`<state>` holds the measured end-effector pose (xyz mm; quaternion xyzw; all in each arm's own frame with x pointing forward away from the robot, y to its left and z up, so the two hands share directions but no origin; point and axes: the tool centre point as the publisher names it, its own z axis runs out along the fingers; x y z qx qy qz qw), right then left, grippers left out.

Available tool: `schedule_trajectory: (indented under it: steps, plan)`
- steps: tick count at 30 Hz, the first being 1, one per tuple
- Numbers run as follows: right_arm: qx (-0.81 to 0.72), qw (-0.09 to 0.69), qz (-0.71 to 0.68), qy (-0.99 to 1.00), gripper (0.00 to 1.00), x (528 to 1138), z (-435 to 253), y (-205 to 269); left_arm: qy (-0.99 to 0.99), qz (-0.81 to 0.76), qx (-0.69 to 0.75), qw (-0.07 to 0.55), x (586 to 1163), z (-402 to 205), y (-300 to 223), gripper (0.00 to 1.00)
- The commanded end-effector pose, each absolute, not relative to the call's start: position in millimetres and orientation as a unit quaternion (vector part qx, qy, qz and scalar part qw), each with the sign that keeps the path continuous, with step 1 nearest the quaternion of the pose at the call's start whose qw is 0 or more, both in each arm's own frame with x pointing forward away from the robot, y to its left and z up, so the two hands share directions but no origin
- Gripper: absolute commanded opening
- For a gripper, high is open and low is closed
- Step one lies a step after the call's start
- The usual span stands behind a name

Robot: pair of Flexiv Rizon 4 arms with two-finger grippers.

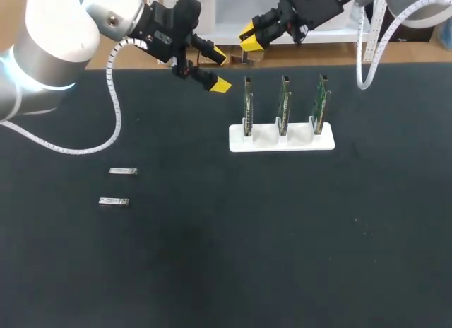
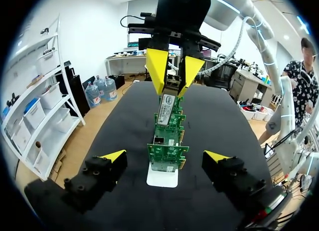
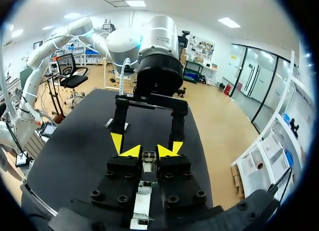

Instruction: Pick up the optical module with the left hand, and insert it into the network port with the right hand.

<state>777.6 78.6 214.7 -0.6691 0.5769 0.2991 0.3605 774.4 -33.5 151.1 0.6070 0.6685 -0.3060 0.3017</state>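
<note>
My right gripper [image 1: 249,38] hangs at the table's far edge, just behind the left end of the board row, shut on a small silver optical module [image 1: 249,56]. In its own view the module [image 3: 148,161] sits between the yellow tips of my right gripper [image 3: 149,151]. My left gripper [image 1: 219,71] stands open and empty just left of it, facing the boards. From the left wrist, my left gripper [image 2: 164,156] frames the green network cards [image 2: 168,141], and the right gripper [image 2: 173,71] with the module [image 2: 172,84] hangs above them.
Three green cards stand upright in a white holder [image 1: 282,141] at the table's middle back. Two more silver modules [image 1: 123,171] [image 1: 113,201] lie flat on the black mat at the left.
</note>
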Motion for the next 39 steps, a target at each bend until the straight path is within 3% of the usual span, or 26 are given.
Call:
schedule_trajectory:
  steps: [1,39]
  plan:
    - [-0.671,0.362,0.297,0.575,0.0,776.3,212.8,77.3,0.669,-0.306,0.608,0.298,777.1,151.5,-33.9,1.0]
    - [-0.671,0.327,0.311,0.589,0.0,771.9,185.8,68.7,0.669,-0.306,0.608,0.298,777.1,151.5,-33.9,1.0]
